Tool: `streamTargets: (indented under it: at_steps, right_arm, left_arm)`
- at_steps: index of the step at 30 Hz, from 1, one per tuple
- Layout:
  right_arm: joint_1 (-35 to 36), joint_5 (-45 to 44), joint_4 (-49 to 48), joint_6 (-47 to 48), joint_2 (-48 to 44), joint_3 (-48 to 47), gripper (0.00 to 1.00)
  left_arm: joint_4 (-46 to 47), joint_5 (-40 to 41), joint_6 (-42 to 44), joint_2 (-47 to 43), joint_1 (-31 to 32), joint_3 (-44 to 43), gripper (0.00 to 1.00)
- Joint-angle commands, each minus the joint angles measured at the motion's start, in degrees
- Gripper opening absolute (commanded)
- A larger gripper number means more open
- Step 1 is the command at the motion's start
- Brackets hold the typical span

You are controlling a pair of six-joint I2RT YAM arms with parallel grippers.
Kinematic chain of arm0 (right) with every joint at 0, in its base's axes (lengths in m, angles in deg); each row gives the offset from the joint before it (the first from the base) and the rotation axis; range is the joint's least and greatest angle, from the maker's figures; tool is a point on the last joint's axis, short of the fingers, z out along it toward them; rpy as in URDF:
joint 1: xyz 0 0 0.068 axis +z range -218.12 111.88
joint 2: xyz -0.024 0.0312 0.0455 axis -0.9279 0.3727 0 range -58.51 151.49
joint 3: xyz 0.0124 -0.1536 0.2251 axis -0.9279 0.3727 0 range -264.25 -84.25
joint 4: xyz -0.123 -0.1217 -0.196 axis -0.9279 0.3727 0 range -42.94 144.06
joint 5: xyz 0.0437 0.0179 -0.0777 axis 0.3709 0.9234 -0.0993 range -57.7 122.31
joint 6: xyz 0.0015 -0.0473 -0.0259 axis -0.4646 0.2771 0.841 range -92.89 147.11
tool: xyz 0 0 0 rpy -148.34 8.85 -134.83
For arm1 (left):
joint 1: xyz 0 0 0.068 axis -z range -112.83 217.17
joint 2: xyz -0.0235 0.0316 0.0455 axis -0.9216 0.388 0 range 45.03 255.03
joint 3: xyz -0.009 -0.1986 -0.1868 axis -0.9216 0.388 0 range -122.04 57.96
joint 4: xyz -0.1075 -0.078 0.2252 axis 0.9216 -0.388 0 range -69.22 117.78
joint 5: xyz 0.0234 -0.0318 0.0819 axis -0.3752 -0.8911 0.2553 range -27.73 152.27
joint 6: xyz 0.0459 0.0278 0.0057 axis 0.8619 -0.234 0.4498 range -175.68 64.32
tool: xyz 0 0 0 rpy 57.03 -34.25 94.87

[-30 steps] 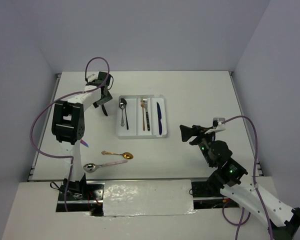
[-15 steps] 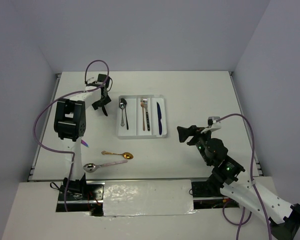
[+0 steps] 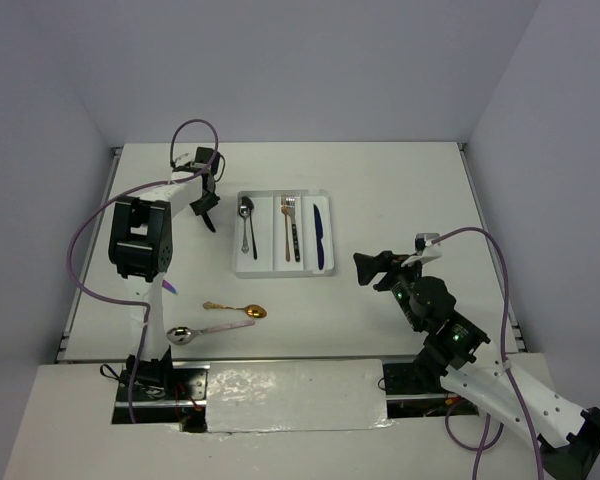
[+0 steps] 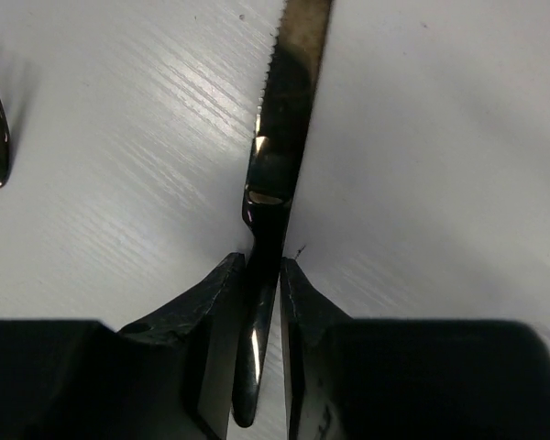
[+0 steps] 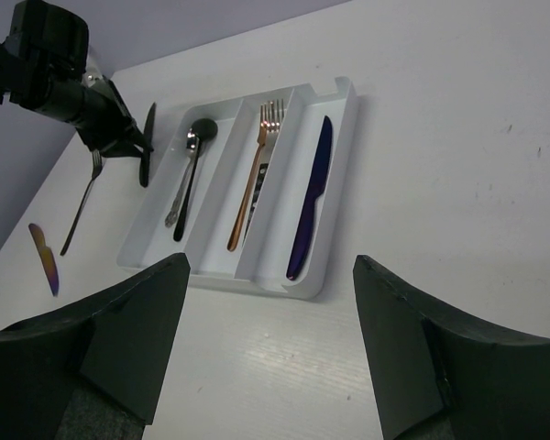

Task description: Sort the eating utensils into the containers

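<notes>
Left pincer (image 3: 209,214) is pinching the black knife (image 4: 289,92) by the handle, jaws pressed onto it from both sides, serrated blade pointing away from the wrist cam. It is sitting just left of the tray (image 3: 280,272), near the tray's far corner. Can't tell whether the knife is touching the bench (image 3: 400,190).

Right pincer (image 5: 270,275) is hanging spread wide, gripping nothing, right of the tray and apart from it, facing it.

Tray contents:
- left compartment: silver spoon (image 5: 181,179) and black spoon (image 5: 194,160) lying side by side, bowls at the far end
- middle: copper fork (image 5: 252,183), tines far, with a black utensil (image 3: 295,240) lying just beside it; type unclear
- right: dark blue knife (image 5: 312,197) lying alone

Loose items lying on the bench:
- fork (image 5: 82,202) left of the left pincer, close to the held knife
- purple knife (image 5: 44,258) near the left edge, partly hidden under the left arm in the top view
- gold spoon (image 3: 235,309) and pink-handled spoon (image 3: 195,332) lying near the front, well apart from the tray
</notes>
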Motion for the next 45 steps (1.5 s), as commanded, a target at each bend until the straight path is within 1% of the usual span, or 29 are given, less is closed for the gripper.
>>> streamTargets:
  at_steps: [1, 2, 3, 4, 5, 8, 13, 23, 29, 36, 40, 42, 45]
  right_arm:
    - [0.02, -0.01, -2.1, 0.29, -0.13, -1.56, 0.8]
    - [0.19, 0.25, -2.1, 0.29, -0.3, -1.56, 0.8]
    - [0.11, 0.43, -2.44, 0.37, -0.48, -1.47, 0.8]
    - [0.19, 0.6, -2.71, 0.46, -0.57, -1.3, 0.8]
    - [0.11, 0.78, -2.8, 0.55, -0.57, -1.38, 0.8]
    - [0.1, 0.69, -2.19, 0.46, -0.39, -1.91, 0.8]
    - [0.1, 1.05, -2.53, 0.46, -0.66, -1.56, 0.8]
    - [0.19, 1.4, -2.89, 0.55, -0.13, -1.47, 0.8]
    - [0.02, 1.13, -3.15, 0.55, 0.14, -1.29, 0.8]
    - [0.02, 1.22, -3.5, 0.64, 0.93, -1.29, 0.8]
    - [0.1, 1.13, -3.33, 0.64, 1.1, -1.38, 0.8]
    - [0.11, 1.22, -3.24, 0.46, 0.93, -1.47, 0.8]
    - [0.1, 0.87, -2.8, -0.76, 0.58, -1.38, 0.8]
  left_arm:
    - [-1.32, 0.77, 0.88, 1.06, -0.34, 0.58, 0.32]
    - [-1.33, 0.85, 1.15, 1.06, -0.43, 0.58, 0.25]
    - [-1.24, 0.77, 1.5, 1.23, -0.34, 0.58, 0.21]
    - [-1.32, 0.85, 1.59, 1.32, -0.6, 0.49, 0.08]
    - [-1.33, 0.77, 1.41, 1.41, -0.69, 0.75, 0.0]
    - [-0.01, -0.46, 1.85, 1.33, -1.05, 2.06, 0.0]
    - [3.76, -1.69, 2.2, -1.57, -1.13, 5.67, 0.0]
    - [6.76, -1.16, 2.29, -10.1, -0.61, 10.24, 0.0]
    - [8.25, -2.4, 2.64, -11.24, -0.34, 11.73, 0.0]
    - [8.78, -1.43, 3.17, -14.22, 0.27, 12.62, 0.0]
    - [8.87, -1.0, 4.31, -17.92, 2.11, 12.36, 0.0]
    - [9.04, -0.55, 6.24, -20.81, 3.43, 11.65, 0.0]
    - [9.57, -1.43, 8.18, -24.67, 6.94, 10.69, 0.0]
